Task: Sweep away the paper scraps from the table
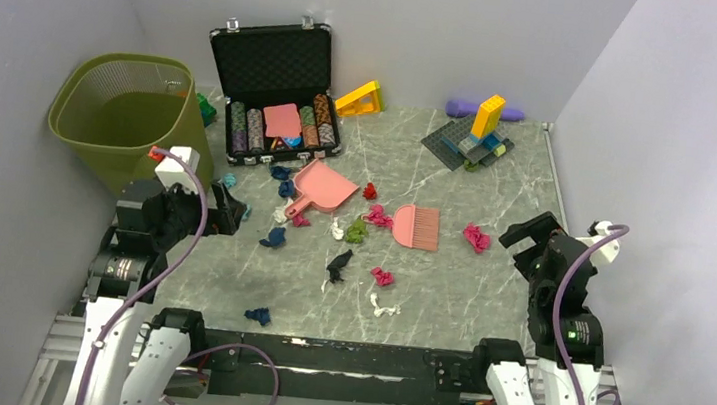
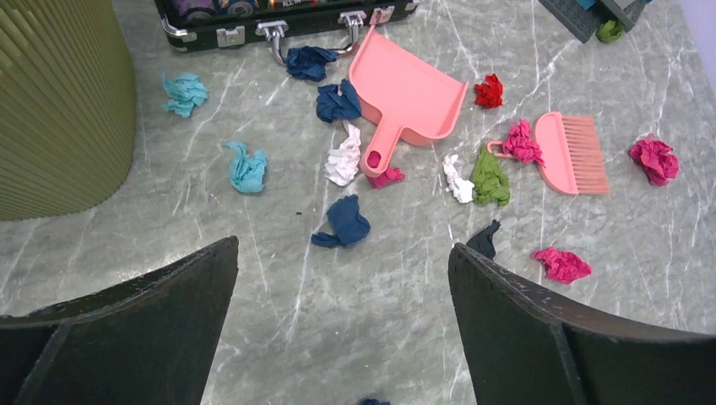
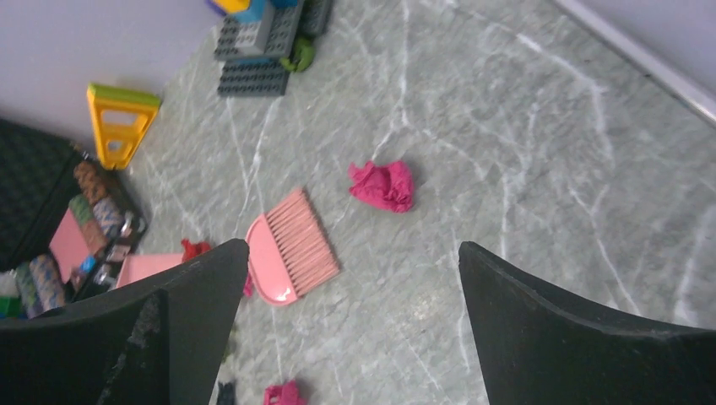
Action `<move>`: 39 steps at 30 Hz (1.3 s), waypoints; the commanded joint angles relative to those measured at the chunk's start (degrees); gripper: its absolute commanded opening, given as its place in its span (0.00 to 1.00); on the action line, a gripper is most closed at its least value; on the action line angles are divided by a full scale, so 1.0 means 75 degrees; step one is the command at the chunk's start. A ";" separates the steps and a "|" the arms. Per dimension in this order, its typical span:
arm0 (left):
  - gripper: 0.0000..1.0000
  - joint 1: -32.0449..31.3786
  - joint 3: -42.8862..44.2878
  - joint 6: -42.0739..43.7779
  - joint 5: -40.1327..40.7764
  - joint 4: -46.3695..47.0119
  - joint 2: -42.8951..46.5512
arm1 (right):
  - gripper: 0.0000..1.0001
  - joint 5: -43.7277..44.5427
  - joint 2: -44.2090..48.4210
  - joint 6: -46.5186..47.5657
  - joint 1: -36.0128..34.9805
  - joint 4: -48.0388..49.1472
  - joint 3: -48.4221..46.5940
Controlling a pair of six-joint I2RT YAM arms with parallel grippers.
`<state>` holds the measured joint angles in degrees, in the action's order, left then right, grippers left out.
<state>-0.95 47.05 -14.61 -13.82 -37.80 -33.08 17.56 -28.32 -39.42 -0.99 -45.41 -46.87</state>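
My right claw (image 3: 350, 253), apart and empty, sits nearest the brush (image 3: 291, 246), which lies to its left, bristles pointing right.

Open table (image 1: 485, 296) ahead of the right claw (image 3: 350, 249); paper scraps (image 2: 346, 224), dustpan (image 2: 414, 89), brush (image 2: 570, 152) thick before the left claw (image 2: 342, 246).
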 commanded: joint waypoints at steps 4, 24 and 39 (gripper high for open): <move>0.98 0.0010 -0.0342 0.0172 -0.0235 0.0352 0.0154 | 1.00 0.1394 -0.0018 -0.0670 -0.0021 -0.0831 -0.0301; 0.98 0.0010 -0.0313 -0.0448 -0.1915 0.1328 -0.1357 | 1.00 0.0559 -0.0637 -0.2238 -0.0026 -0.0591 0.0026; 0.98 -0.0760 -0.0405 -0.1095 -0.1253 0.2321 -0.2334 | 0.86 -0.0049 -0.6036 -0.5613 -0.3061 -0.0182 -0.1770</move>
<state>-4.91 43.94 -21.28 -24.25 -24.12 -49.91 16.12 -67.31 -69.93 -19.38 -47.70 -53.65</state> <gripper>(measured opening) 0.984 0.881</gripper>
